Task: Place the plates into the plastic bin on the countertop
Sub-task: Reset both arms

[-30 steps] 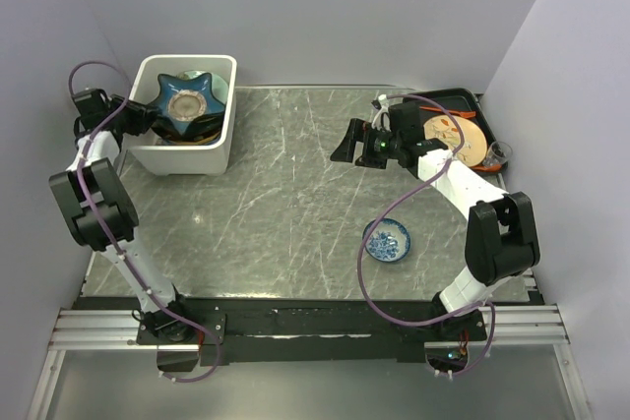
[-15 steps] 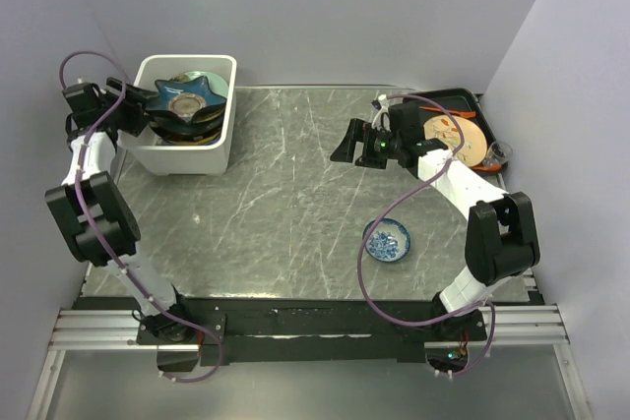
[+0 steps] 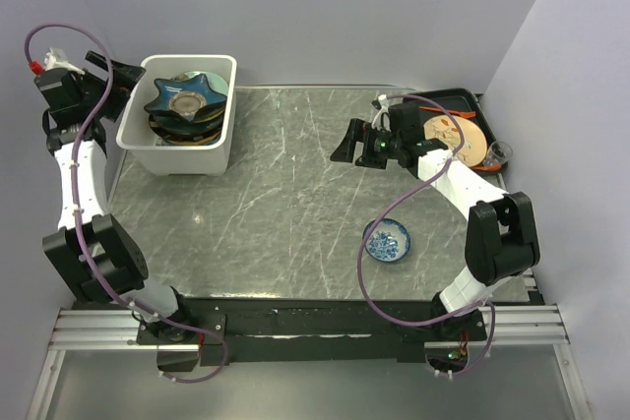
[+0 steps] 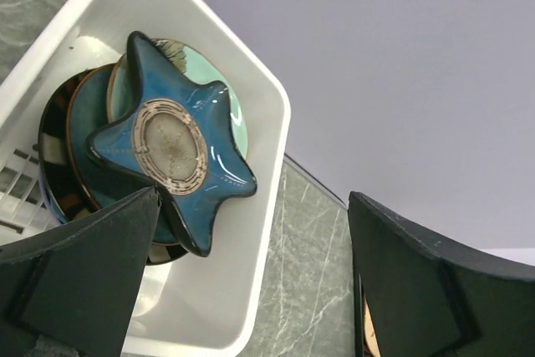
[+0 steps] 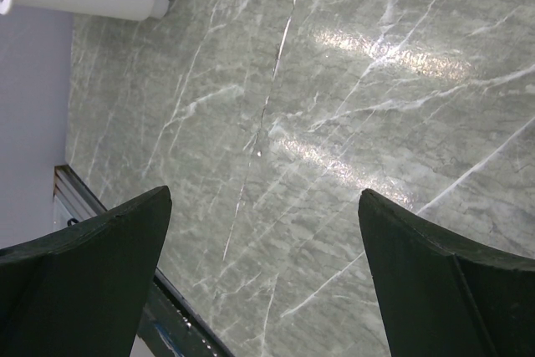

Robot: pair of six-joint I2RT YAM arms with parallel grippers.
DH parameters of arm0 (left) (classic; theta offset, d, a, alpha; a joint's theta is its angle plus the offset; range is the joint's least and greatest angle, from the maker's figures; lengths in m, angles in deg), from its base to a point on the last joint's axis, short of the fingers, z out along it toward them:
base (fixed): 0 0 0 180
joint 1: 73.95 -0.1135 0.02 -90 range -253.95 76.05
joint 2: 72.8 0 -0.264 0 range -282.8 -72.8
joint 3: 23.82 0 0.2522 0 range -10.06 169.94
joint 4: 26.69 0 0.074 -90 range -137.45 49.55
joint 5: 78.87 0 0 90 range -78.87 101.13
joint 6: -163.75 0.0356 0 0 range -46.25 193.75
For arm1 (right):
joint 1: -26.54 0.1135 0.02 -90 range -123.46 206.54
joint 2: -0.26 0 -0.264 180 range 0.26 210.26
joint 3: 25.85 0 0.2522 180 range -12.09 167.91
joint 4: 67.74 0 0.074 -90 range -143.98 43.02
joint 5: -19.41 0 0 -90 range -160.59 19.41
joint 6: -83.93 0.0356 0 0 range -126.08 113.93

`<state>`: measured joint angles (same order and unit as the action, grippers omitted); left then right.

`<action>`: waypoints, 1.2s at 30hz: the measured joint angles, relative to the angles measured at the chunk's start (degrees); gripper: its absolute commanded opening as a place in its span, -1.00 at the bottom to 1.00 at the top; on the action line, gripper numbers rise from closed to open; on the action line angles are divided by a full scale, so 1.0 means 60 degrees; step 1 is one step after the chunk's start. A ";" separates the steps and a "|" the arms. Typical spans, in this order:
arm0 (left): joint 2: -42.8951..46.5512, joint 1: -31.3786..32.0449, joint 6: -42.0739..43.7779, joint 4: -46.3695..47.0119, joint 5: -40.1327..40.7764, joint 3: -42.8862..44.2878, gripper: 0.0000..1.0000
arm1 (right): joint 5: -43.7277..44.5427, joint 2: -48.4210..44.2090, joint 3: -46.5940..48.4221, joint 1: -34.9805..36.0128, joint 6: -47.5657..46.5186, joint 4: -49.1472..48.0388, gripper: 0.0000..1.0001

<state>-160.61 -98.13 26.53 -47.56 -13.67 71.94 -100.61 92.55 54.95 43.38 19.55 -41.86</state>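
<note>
Left end effector: jaws spread wide, gripping nothing; it hangs in the upper left of the overhead view, just outside the left rim of the plastic bin, fingers pointing toward it
Right end effector: jaws wide apart, empty; it hovers above the bare surface right of centre, well apart from the bin; its wrist view shows only veined grey stone between the fingers
Plastic bin: white tub at the upper left of the surface, near the back wall
Plates: stacked inside the bin; the dark teal star-shaped plate lies on top, its round tan centre facing up; beneath it show a teal plate, a pale green plate and a dark brown plate; lower ones are hidden
Small blue-and-white dish: alone on the surface, lower right of centre
Black tray: upper right corner, carrying a tan plate with orange marks
</note>
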 measured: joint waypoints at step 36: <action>-0.1308 0.6065 0.4160 -0.2211 0.2149 0.1781 0.99 | 0.5220 -0.1129 0.0098 0.0284 -0.1049 0.1942 1.00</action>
<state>-168.46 -61.74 51.49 -60.83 -0.77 82.62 -69.29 85.78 55.54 45.09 13.26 -30.21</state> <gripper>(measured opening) 0.993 0.998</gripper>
